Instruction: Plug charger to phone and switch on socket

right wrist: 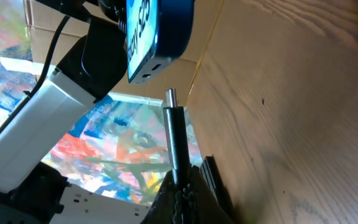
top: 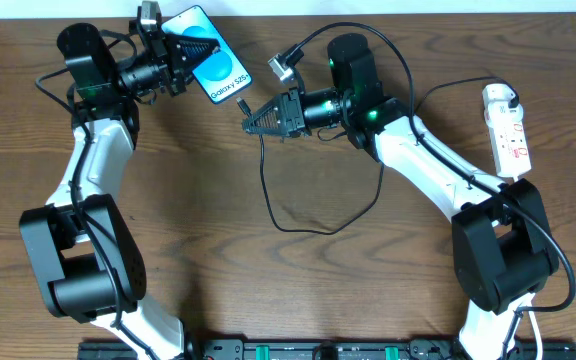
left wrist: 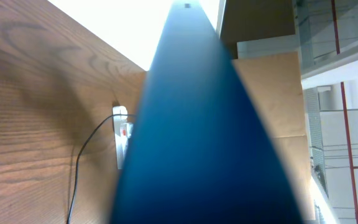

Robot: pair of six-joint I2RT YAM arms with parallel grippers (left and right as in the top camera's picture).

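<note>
My left gripper (top: 194,49) is shut on the phone (top: 216,66), holding it above the table's back left with the blue screen facing up. In the left wrist view the phone (left wrist: 197,137) fills the middle as a dark blue blur and hides the fingers. My right gripper (top: 255,122) is shut on the charger plug (right wrist: 174,134); its metal tip points at the phone's bottom edge (right wrist: 157,43), a short gap away. The black charger cable (top: 298,228) loops over the table. The white socket (top: 508,132) lies at the far right, with the white adapter (top: 498,97) plugged into its far end.
The cable's slack loop lies on the wood between the two arms. Both arm bases stand near the front corners, and a black rail (top: 318,350) runs along the front edge. The socket (left wrist: 122,134) and cable (left wrist: 78,163) show beside the phone in the left wrist view.
</note>
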